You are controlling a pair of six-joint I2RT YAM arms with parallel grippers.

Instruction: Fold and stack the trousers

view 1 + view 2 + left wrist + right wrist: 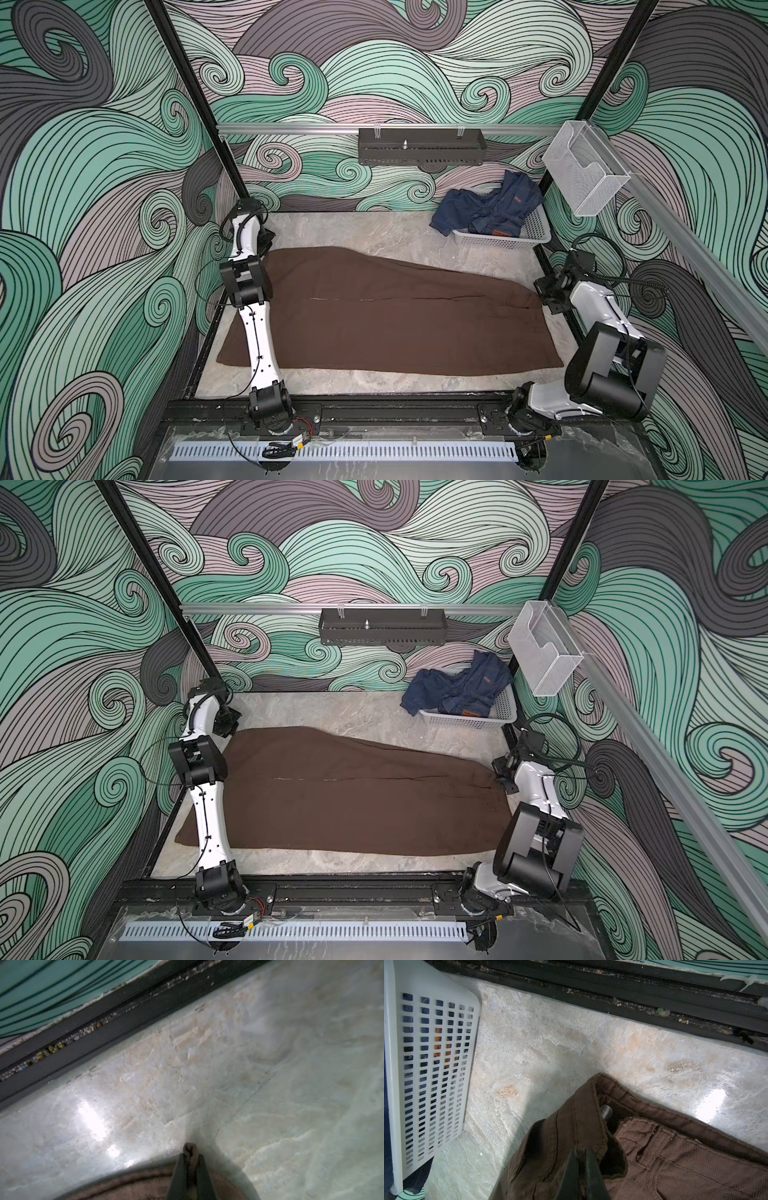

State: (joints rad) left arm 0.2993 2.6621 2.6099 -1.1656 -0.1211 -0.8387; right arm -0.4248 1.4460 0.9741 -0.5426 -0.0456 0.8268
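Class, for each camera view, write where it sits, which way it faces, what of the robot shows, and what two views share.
Both top views: high at the front, looking down and back over the trousers on the table; left arm and right arm show.
Left wrist: on the left arm, facing table and frame rail; left end effector pinches the trousers.
Right wrist: on the right arm, facing the white basket; right end effector shut on the trousers.
Shared: both wrist views show gripped trousers.
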